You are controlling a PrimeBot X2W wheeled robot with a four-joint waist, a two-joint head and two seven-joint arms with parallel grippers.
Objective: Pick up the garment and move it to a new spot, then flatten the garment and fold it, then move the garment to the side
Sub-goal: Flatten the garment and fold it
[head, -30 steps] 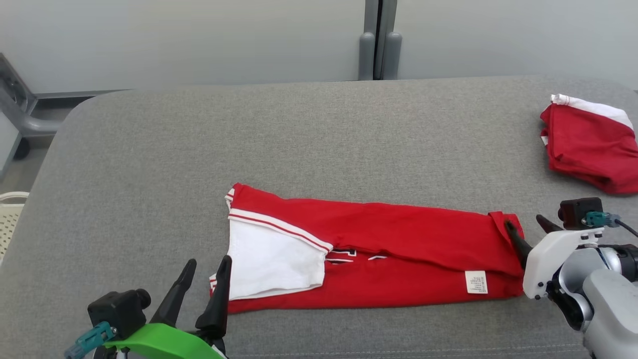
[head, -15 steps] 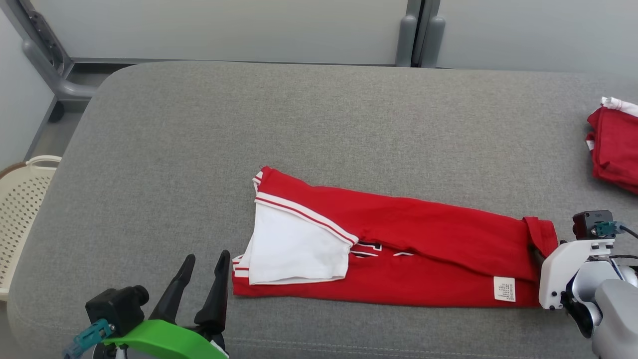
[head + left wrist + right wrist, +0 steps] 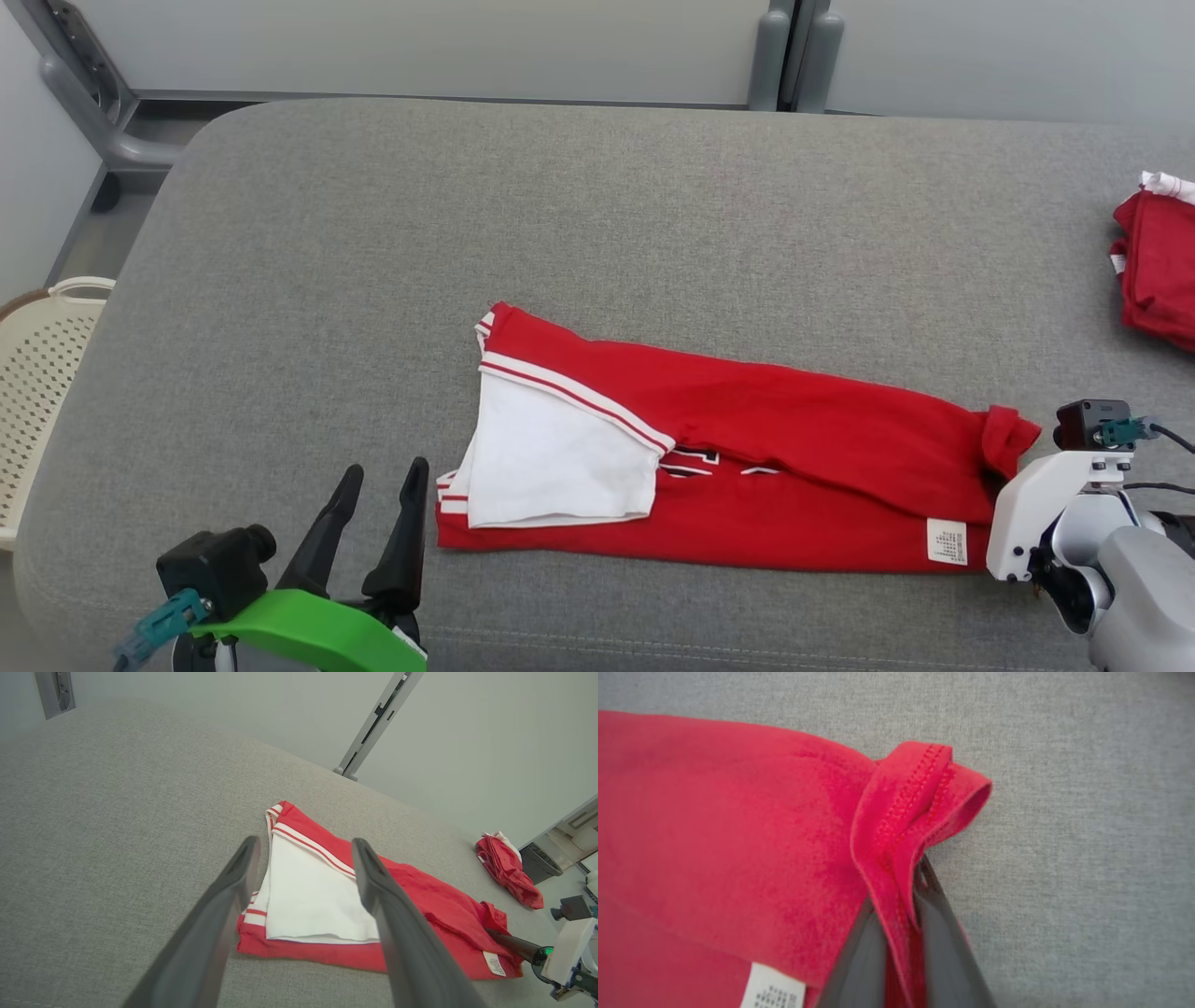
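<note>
Caught mid-fold: at 4 o'clock in the head view we find the right gripper (image 3: 903, 891) with its jaws now pinched shut on the hem corner of the red garment (image 3: 794, 448), where a second ago the two fingers stood apart astride that corner. The hem has bunched into a raised loop, and the rest of the garment lies as a long folded strip across the middle of the grey desk (image 3: 597, 205), its white panel (image 3: 551, 457) at the 9 o'clock end. We judge the grip taken for the next fold. The head camera has also swung, so the scene's shift is no move of the cloth. The left gripper (image 3: 386, 467) waits at 7 o'clock, jaws parted and empty, just beside the white end. The right wrist view shows stitched hem squeezed between the fingers, which the head view hides under the loop. The head view adds a second red garment (image 3: 1158, 271) well apart at 3 o'clock.
</note>
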